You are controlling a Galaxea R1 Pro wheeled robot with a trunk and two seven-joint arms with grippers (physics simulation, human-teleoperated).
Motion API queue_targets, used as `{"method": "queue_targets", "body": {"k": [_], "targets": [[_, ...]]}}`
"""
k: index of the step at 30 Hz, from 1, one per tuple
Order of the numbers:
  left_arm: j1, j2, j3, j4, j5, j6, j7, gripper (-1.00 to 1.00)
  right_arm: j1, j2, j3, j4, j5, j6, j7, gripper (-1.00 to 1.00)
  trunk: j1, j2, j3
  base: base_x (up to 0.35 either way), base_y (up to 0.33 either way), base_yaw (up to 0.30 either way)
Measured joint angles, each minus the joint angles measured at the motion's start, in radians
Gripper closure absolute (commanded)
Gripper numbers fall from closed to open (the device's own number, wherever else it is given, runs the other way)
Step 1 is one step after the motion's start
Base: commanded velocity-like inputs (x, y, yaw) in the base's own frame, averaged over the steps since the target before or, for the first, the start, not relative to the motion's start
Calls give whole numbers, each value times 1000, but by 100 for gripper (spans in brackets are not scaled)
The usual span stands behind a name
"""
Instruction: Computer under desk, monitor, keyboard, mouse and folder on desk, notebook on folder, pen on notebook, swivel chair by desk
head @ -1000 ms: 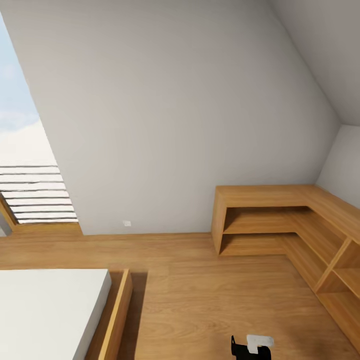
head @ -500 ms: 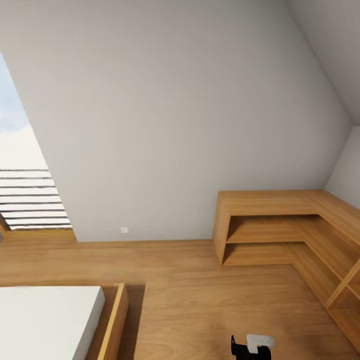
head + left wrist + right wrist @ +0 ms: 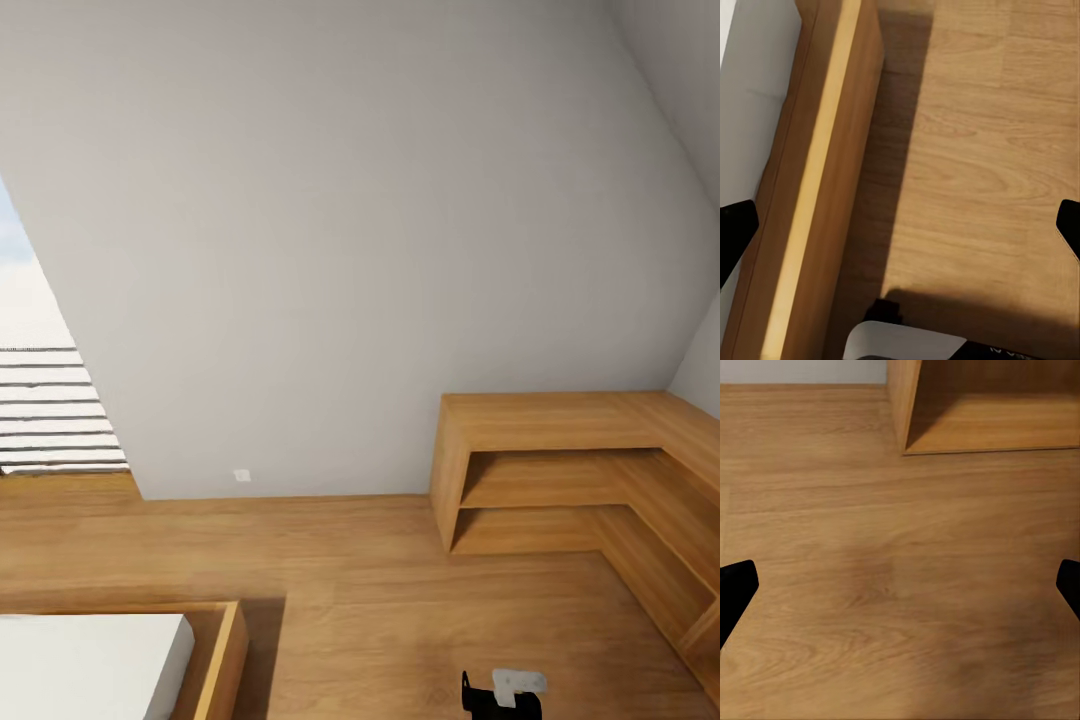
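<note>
Wooden shelf unit cut off at frame edge — bed too.

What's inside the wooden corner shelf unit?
The shelf unit shows two bare wooden compartments with nothing on the visible boards. Its far right end runs out of the picture, so that part is unknown.

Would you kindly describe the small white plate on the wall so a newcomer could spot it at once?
Start at the big plain grey wall and drop to where it meets the wooden floor. Just above that line, between the window and the wooden shelf unit, sits the small white wall plate, the wall's one mark.
</note>
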State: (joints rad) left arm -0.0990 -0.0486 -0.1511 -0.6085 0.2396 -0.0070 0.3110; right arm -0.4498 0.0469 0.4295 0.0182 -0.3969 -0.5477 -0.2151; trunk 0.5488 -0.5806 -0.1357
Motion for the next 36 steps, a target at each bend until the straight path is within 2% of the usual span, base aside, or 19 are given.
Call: {"method": "queue_targets", "body": {"k": [11, 36], "targets": [[0, 0, 0, 0, 0, 0, 1, -100, 0, 0, -1, 0, 0, 0, 0, -100, 0, 0, 0, 304, 0, -29], [0, 1, 7, 1, 3, -2, 3, -100, 0, -2, -1, 1, 0, 0, 1, -100, 0, 0, 17, 31, 0, -230]]}}
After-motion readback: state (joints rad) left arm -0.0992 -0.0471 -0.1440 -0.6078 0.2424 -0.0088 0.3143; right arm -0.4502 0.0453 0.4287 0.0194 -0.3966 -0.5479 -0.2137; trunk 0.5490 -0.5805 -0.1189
